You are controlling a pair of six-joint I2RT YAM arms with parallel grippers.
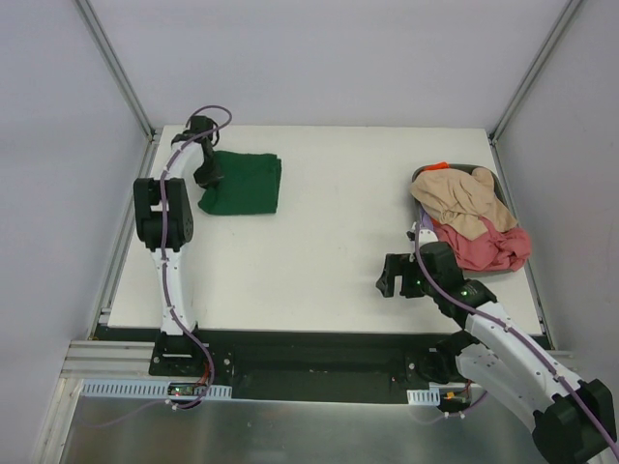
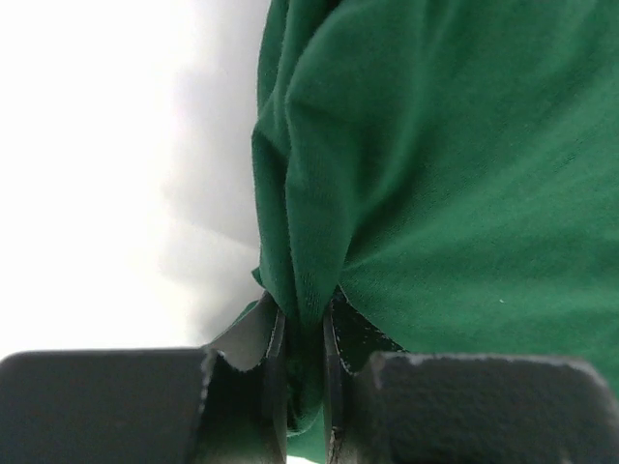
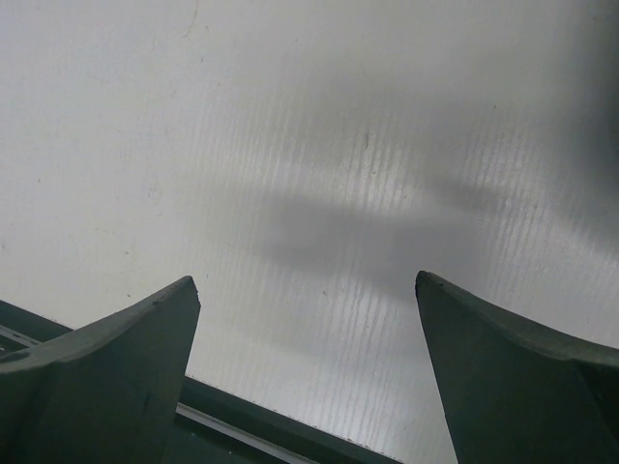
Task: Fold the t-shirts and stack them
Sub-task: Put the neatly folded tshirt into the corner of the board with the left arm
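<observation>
The green t-shirt (image 1: pixel 250 184) lies folded at the far left of the surface (image 1: pixel 329 261), its edge pinched by the left end effector (image 1: pixel 207 178). The right end effector (image 1: pixel 391 275) hangs spread and empty. The beige t-shirt (image 1: pixel 462 198) and the pink-red t-shirt (image 1: pixel 491 247) lie heaped at the right, apparently unfolded and not yet stacked.

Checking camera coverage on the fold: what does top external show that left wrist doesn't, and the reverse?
Only top external: the green t-shirt whole, a rough rectangle at the far left of the table; the beige t-shirt heaped on the pink-red t-shirt at the right; the right end effector open over bare table.
Only left wrist: the grip itself, the left end effector shut on a bunched fold at the shirt's edge.
Both: green cloth, the left end effector, white tabletop.
</observation>
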